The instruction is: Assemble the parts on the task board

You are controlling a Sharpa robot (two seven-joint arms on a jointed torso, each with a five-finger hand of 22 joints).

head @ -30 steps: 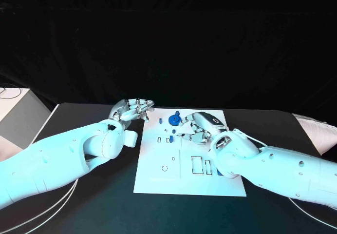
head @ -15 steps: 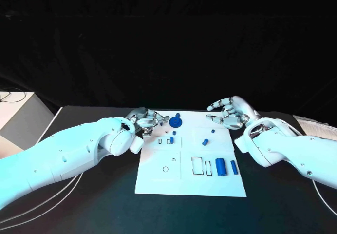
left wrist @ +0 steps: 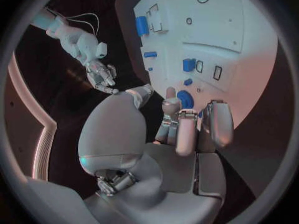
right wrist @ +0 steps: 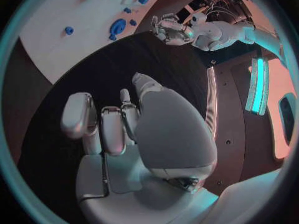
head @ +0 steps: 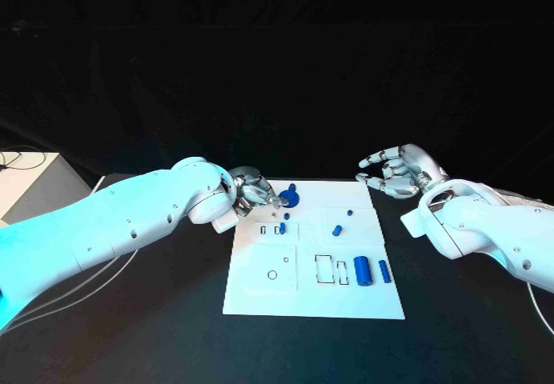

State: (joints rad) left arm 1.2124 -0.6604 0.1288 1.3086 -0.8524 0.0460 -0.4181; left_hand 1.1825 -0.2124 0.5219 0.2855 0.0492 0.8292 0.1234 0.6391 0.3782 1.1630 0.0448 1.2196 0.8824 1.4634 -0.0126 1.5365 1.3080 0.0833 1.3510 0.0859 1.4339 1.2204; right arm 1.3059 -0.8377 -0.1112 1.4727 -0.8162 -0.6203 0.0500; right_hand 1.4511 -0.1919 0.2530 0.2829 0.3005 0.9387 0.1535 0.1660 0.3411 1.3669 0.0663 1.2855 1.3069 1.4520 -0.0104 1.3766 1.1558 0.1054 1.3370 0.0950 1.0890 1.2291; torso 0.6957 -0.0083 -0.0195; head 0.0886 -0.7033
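Task board white on the black worktop, left robot hand now curled, empty, nearer the blue round part, right robot hand lifted farther off, fingers spread, empty

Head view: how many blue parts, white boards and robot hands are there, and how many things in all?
Blue parts: 7
White board: 1
Hands: 2, the left hand and the right hand
Total: 10

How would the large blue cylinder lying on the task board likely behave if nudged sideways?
The large blue cylinder lies on its side on the flat task board, so it would probably roll. It looks rigid, likely plastic and light. No hand touches it.
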